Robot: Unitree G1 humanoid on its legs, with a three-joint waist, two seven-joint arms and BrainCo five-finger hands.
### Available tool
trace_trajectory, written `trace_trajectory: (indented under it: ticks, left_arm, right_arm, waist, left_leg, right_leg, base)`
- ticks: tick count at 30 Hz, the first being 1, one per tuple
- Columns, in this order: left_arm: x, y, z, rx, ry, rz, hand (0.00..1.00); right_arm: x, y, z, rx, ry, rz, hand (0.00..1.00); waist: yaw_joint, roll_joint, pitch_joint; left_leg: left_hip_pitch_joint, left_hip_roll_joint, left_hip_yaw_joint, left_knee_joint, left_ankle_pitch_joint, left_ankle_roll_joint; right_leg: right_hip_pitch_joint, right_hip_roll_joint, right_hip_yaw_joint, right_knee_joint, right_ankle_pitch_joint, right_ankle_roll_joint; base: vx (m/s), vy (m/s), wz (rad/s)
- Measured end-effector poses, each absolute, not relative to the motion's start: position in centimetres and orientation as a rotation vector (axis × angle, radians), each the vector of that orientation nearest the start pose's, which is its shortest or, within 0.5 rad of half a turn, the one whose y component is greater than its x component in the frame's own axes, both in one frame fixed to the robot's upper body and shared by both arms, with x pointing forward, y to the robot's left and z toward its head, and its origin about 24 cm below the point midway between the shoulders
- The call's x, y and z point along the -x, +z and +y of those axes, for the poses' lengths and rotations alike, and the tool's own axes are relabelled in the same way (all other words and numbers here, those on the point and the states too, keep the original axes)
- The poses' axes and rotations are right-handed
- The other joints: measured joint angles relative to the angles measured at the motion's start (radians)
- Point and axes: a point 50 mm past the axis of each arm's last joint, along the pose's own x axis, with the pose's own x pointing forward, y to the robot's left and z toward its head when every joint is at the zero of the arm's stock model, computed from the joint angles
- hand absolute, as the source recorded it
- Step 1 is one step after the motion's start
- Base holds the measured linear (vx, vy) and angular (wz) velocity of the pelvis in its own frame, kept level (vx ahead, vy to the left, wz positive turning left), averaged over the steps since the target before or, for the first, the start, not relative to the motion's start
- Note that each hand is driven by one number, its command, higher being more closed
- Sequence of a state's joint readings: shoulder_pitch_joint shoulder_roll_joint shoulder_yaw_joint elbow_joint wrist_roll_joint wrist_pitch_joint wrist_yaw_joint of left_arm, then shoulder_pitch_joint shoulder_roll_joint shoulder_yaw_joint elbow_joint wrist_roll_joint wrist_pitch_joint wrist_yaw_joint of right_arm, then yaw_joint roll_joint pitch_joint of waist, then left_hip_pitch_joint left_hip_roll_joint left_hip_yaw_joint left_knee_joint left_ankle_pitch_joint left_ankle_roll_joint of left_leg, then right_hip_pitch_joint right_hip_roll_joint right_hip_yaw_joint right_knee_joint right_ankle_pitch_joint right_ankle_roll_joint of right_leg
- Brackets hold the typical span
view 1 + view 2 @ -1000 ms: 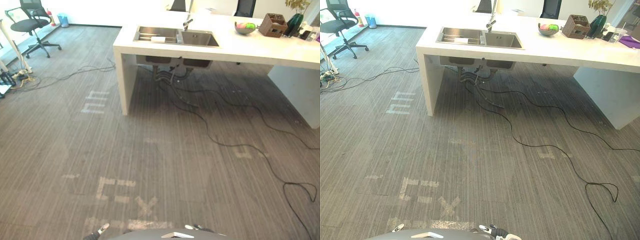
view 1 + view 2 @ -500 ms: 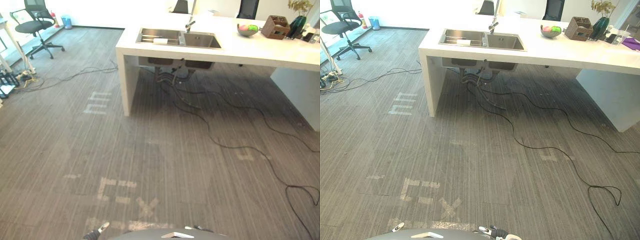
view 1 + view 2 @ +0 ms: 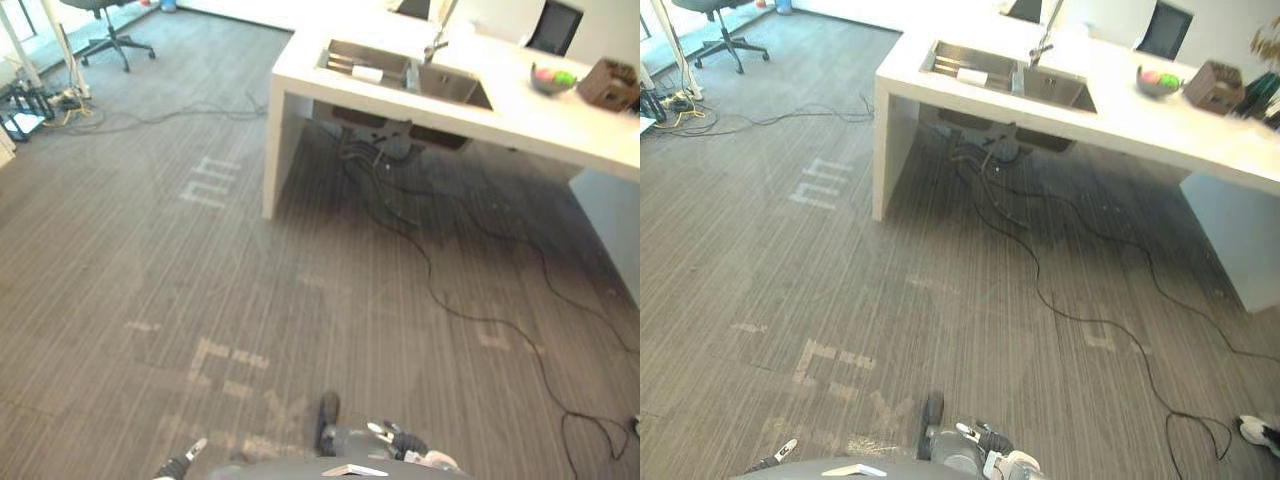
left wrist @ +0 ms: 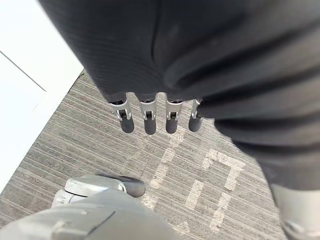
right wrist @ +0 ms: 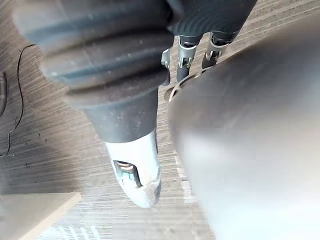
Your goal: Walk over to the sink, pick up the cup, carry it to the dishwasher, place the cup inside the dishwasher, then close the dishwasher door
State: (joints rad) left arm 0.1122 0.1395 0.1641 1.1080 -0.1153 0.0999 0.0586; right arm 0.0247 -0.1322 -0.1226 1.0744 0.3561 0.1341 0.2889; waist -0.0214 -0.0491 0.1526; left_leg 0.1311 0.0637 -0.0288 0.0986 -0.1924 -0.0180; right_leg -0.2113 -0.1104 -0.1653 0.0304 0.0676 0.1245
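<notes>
- The left hand (image 4: 146, 111) hangs down over the grey carpet (image 3: 150, 260). Its fingers are straight and hold nothing.
- The right hand (image 5: 134, 172) hangs down too. Its fingers are loose and straight, and it holds nothing.
- The sink (image 3: 1055, 88) sits in a white counter (image 3: 1140, 122), well apart from both hands.
- The cup (image 3: 972, 76) seems to be the small white thing lying in the sink's left bowl. It is too small to be sure.
- A bowl of fruit (image 3: 553, 78) and a brown box (image 3: 610, 85) stand on the counter, right of the sink.
- A black chair (image 3: 113, 42) stands far off on the left.
</notes>
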Motion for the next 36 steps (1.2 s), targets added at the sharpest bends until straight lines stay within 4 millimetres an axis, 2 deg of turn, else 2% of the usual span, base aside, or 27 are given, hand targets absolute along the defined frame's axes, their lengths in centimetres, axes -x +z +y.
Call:
trace_trajectory:
  ticks: [2,4,5,7,8,9,11,12,14,16,17,18,19,20,21,22,24,25,26,28,29,30,31,32,33,35,36]
  left_arm:
    - [-5.4,-16.7,22.6,0.06,0.386,1.29,0.0]
    - [-4.7,-16.8,22.4,0.045,0.383,1.307,0.0]
    - [-3.6,-17.1,21.9,0.056,0.393,1.333,0.0]
    - [-4.0,-17.0,21.9,0.039,0.384,1.318,0.0]
    - [-4.1,-17.1,21.4,0.029,0.366,1.318,0.0]
    - [-4.4,-17.1,20.9,0.014,0.338,1.313,0.0]
    - [-6.1,-16.7,20.9,-0.08,0.258,1.251,0.0]
    - [-7.2,-16.4,21.0,-0.153,0.203,1.198,0.0]
    - [-9.3,-15.6,20.4,-0.248,0.102,1.076,0.0]
    - [-12.4,-14.2,19.6,-0.346,-0.014,0.93,0.0]
    - [-15.0,-12.6,18.3,-0.412,-0.113,0.786,0.0]
    - [-17.4,-10.5,15.9,-0.429,-0.198,0.626,0.0]
    - [-18.5,-9.1,14.6,-0.425,-0.236,0.541,0.0]
    - [-20.6,-6.1,12.2,-0.406,-0.294,0.37,0.0]
    - [-22.1,-3.3,10.4,-0.378,-0.333,0.235,0.0]
    - [-23.6,-0.5,9.5,-0.372,-0.355,0.104,0.0]
    - [-24.8,2.3,9.1,-0.376,-0.357,-0.027,0.0]
    - [-25.8,5.6,9.4,-0.406,-0.344,-0.173,0.0]
    - [-26.0,6.4,9.5,-0.419,-0.342,-0.205,0.0]
    - [-26.1,7.8,10.0,-0.479,-0.344,-0.27,0.0]
    - [-26.1,8.5,10.2,-0.518,-0.355,-0.302,0.0]
    - [-26.2,9.1,10.4,-0.58,-0.375,-0.333,0.0]
    - [-26.1,9.5,10.4,-0.605,-0.386,-0.35,0.0]
    - [-26.0,10.3,10.1,-0.632,-0.398,-0.389,0.0]
    - [-26.1,11.0,9.4,-0.64,-0.42,-0.419,0.0]
    - [-26.6,11.8,8.4,-0.69,-0.45,-0.458,0.0]
    - [-27.2,12.6,8.1,-0.725,-0.452,-0.489,0.0]
  right_arm:
    - [-10.1,-15.9,-19.9,-0.456,-0.117,1.122,0.0]
    - [-9.8,-16.0,-19.9,-0.466,-0.116,1.131,0.0]
    - [-9.7,-15.9,-20.4,-0.465,-0.123,1.137,0.0]
    - [-10.0,-16.0,-20.0,-0.48,-0.114,1.139,0.0]
    - [-10.0,-15.9,-20.3,-0.478,-0.115,1.137,0.0]
    - [-10.1,-15.8,-20.7,-0.457,-0.103,1.14,0.0]
    - [-10.1,-15.8,-20.9,-0.452,-0.101,1.145,0.0]
    - [-9.7,-15.9,-20.6,-0.454,-0.096,1.163,0.0]
    - [-9.9,-15.9,-20.5,-0.45,-0.087,1.166,0.0]
    - [-10.9,-15.6,-20.3,-0.452,-0.078,1.135,0.0]
    - [-11.2,-15.5,-20.3,-0.441,-0.064,1.124,0.0]
    - [-11.6,-15.3,-20.3,-0.43,-0.051,1.111,0.0]
    - [-11.7,-15.2,-20.4,-0.419,-0.046,1.11,0.0]
    - [-11.8,-15.1,-20.6,-0.406,-0.041,1.105,0.0]
    - [-11.8,-15.1,-20.3,-0.403,-0.034,1.105,0.0]
    - [-12.2,-15.1,-19.9,-0.399,-0.026,1.094,0.0]
    - [-12.1,-15.1,-19.8,-0.394,-0.039,1.093,0.0]
    - [-12.2,-15.1,-19.7,-0.379,-0.049,1.096,0.0]
    - [-12.0,-15.2,-19.7,-0.374,-0.048,1.103,0.0]
    - [-11.8,-15.3,-19.4,-0.38,-0.06,1.102,0.0]
    - [-12.0,-15.2,-19.5,-0.377,-0.078,1.09,0.0]
    - [-12.5,-15.0,-19.2,-0.377,-0.079,1.063,0.0]
    - [-12.7,-14.8,-19.0,-0.379,-0.077,1.048,0.0]
    - [-13.3,-14.4,-19.4,-0.372,-0.086,1.009,0.0]
    - [-13.8,-14.0,-19.9,-0.361,-0.098,0.966,0.0]
    - [-14.2,-13.6,-20.1,-0.364,-0.118,0.927,0.0]
    - [-14.4,-13.5,-19.9,-0.377,-0.121,0.914,0.0]
  waist:
    - [0.009,0.0,0.0]
    - [0.014,0.009,-0.007]
    - [0.012,0.029,-0.044]
    - [0.012,0.038,-0.049]
    - [0.004,0.051,-0.052]
    - [0.004,0.072,-0.045]
    - [0.005,0.089,-0.034]
    - [0.013,0.074,-0.029]
    - [0.039,0.075,-0.024]
    - [0.05,0.067,-0.006]
    - [0.052,0.061,-0.003]
    - [0.051,0.074,-0.003]
    - [0.052,0.089,0.0]
    - [0.049,0.121,0.014]
    - [0.046,0.119,0.016]
    - [0.042,0.098,0.013]
    - [0.034,0.081,0.009]
    - [0.022,0.075,0.008]
    - [0.019,0.075,0.008]
    - [0.018,0.075,0.007]
    - [0.014,0.072,0.004]
    - [0.013,0.063,-0.002]
    - [0.016,0.053,-0.008]
    - [0.017,0.047,-0.012]
    - [0.011,0.059,-0.02]
    - [-0.004,0.061,-0.044]
    - [-0.013,0.059,-0.047]
  left_leg:
    - [0.017,0.026,-0.004,0.107,-0.105,-0.027]
    - [0.048,0.076,0.002,0.163,-0.194,-0.056]
    - [0.048,0.127,0.014,0.227,-0.19,-0.06]
    - [-0.027,0.159,0.025,0.408,-0.128,-0.039]
    - [-0.076,0.186,0.033,0.545,-0.054,-0.017]
    - [-0.145,0.239,0.058,0.728,-0.009,-0.005]
    - [-0.232,0.256,0.06,0.956,-0.072,-0.011]
    - [-0.278,0.213,0.069,0.992,-0.105,-0.019]
    - [-0.365,0.149,0.133,0.941,-0.151,-0.025]
    - [-0.425,0.071,0.234,0.753,-0.166,-0.019]
    - [-0.462,-0.001,0.281,0.565,-0.119,-0.019]
    - [-0.47,-0.044,0.291,0.34,-0.017,-0.033]
    - [-0.475,-0.049,0.288,0.224,0.042,-0.038]
    - [-0.481,-0.035,0.279,0.115,0.128,-0.031]
    - [-0.479,-0.038,0.298,0.151,0.229,0.012]
    - [-0.486,-0.053,0.333,0.188,0.23,0.063]
    - [-0.507,-0.071,0.356,0.222,0.186,0.13]
    - [-0.503,-0.099,0.361,0.227,0.165,0.202]
    - [-0.488,-0.106,0.361,0.222,0.154,0.208]
    - [-0.418,-0.122,0.357,0.19,0.126,0.209]
    - [-0.352,-0.128,0.346,0.163,0.107,0.203]
    - [-0.28,-0.138,0.325,0.13,0.102,0.195]
    - [-0.248,-0.147,0.325,0.116,0.102,0.194]
    - [-0.177,-0.162,0.325,0.09,0.097,0.187]
    - [-0.118,-0.161,0.323,0.067,0.091,0.176]
    - [-0.056,-0.159,0.309,0.028,0.088,0.17]
    - [-0.017,-0.159,0.3,0.001,0.083,0.162]
  right_leg:
    - [-0.003,-0.015,0.009,0.123,-0.026,-0.039]
    - [-0.039,0.01,0.011,0.293,-0.05,-0.073]
    - [-0.07,0.062,-0.004,0.378,-0.147,-0.115]
    - [-0.058,0.092,-0.008,0.399,-0.182,-0.148]
    - [-0.018,0.119,-0.006,0.377,-0.202,-0.171]
    - [0.056,0.164,-0.004,0.316,-0.21,-0.185]
    - [0.197,0.205,0.0,0.204,-0.21,-0.204]
    - [0.282,0.202,0.001,0.146,-0.21,-0.21]
    - [0.361,0.198,0.02,0.083,-0.211,-0.216]
    - [0.408,0.17,0.041,0.055,-0.222,-0.227]
    - [0.414,0.139,0.052,0.054,-0.246,-0.211]
    - [0.424,0.126,0.071,0.046,-0.268,-0.193]
    - [0.439,0.13,0.084,0.039,-0.279,-0.186]
    - [0.477,0.146,0.099,0.019,-0.301,-0.169]
    - [0.506,0.143,0.117,0.009,-0.34,-0.173]
    - [0.515,0.112,0.128,0.013,-0.372,-0.179]
    - [0.511,0.087,0.13,0.023,-0.365,-0.174]
    - [0.482,0.063,0.14,0.095,-0.344,-0.151]
    - [0.469,0.058,0.149,0.143,-0.336,-0.137]
    - [0.423,0.046,0.159,0.319,-0.286,-0.048]
    - [0.372,0.039,0.154,0.497,-0.209,0.087]
    - [0.277,0.012,0.144,0.765,-0.134,0.172]
    - [0.223,-0.016,0.123,0.909,-0.119,0.166]
    - [0.134,-0.094,0.071,1.131,-0.11,0.112]
    - [0.057,-0.154,0.018,1.256,-0.136,0.021]
    - [-0.041,-0.211,-0.045,1.252,-0.183,-0.048]
    - [-0.079,-0.226,-0.091,1.148,-0.209,-0.05]
  base:
    - [0.44,-0.384,0.26]
    - [0.58,-0.452,-0.04]
    - [0.44,-0.262,-0.27]
    - [0.57,-0.33,-0.32]
    - [0.69,-0.388,-0.28]
    - [0.58,-0.298,-0.17]
    - [0.56,-0.226,0.03]
    - [0.55,-0.177,0.05]
    - [0.59,-0.108,-0.27]
    - [0.43,-0.011,-0.38]
    - [0.41,0.054,-0.35]
    - [0.5,0.079,-0.39]
    - [0.45,0.128,-0.4]
    - [0.45,0.176,-0.38]
    - [0.54,0.218,-0.33]
    - [0.44,0.182,-0.17]
    - [0.5,0.183,0.05]
    - [0.64,0.242,0.16]
    - [0.66,0.254,0.16]
    - [0.4,0.147,0.03]
    - [0.55,0.194,0.02]
    - [0.52,0.178,0.0]
    - [0.44,0.144,-0.05]
    - [0.38,0.136,-0.02]
    - [0.36,0.14,0.04]
    - [0.32,0.106,0.3]
    - [0.36,0.036,0.35]
